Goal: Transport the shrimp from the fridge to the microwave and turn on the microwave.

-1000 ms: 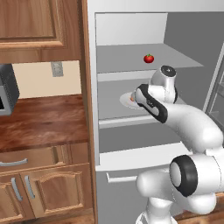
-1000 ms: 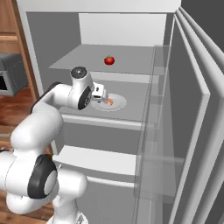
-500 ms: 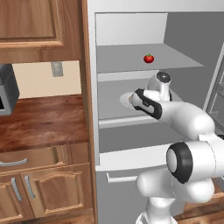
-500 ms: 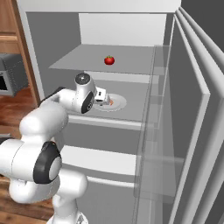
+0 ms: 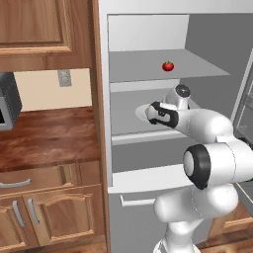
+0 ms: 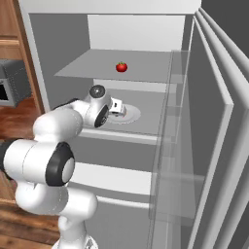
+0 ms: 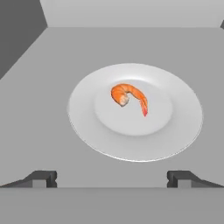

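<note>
The shrimp, a small curved orange piece, lies near the middle of a white plate on the fridge's middle shelf. My gripper is open, just short of the plate's near rim, with both fingertips apart and nothing between them. In the base views my hand reaches into the open fridge and covers part of the plate. At the left, on the wooden counter, stands the microwave, a dark box that also shows as the microwave.
A red tomato sits on the shelf above, also seen as the tomato. The open fridge door stands at the right. Brown wooden cabinets and drawers flank the fridge on the left.
My hand has moved a little further into the fridge toward the plate, and my elbow has risen. The jaws have stayed open. Shrimp, plate and tomato have not moved.
</note>
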Robot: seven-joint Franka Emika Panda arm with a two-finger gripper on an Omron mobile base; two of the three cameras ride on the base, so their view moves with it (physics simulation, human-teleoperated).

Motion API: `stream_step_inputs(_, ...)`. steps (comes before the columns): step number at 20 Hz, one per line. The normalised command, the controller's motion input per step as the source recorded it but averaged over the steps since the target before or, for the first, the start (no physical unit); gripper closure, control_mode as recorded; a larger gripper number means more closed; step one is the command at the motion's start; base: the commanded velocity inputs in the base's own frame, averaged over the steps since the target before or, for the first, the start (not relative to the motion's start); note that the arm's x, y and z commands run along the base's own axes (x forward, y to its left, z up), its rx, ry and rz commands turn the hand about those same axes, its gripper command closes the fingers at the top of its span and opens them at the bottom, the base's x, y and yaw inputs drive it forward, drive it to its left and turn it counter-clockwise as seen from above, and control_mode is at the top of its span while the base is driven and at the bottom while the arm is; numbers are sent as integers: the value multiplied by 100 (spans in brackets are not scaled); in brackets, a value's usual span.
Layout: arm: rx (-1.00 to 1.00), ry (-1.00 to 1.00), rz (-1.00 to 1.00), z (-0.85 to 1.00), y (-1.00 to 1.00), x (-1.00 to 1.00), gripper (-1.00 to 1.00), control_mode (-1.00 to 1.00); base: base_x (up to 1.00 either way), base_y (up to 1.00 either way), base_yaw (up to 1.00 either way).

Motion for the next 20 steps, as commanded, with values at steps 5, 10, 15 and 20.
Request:
stream_step_inputs(5,0,0,-1,-8,0,43,-100,-100,0,0,0)
stream_step_inputs(10,0,0,-3,-13,0,43,-100,-100,0,0,0)
stream_step_inputs(15,0,0,-1,-23,0,36,-100,-100,0,0,0)
stream_step_inputs(20,0,0,0,-27,0,34,-100,-100,0,0,0)
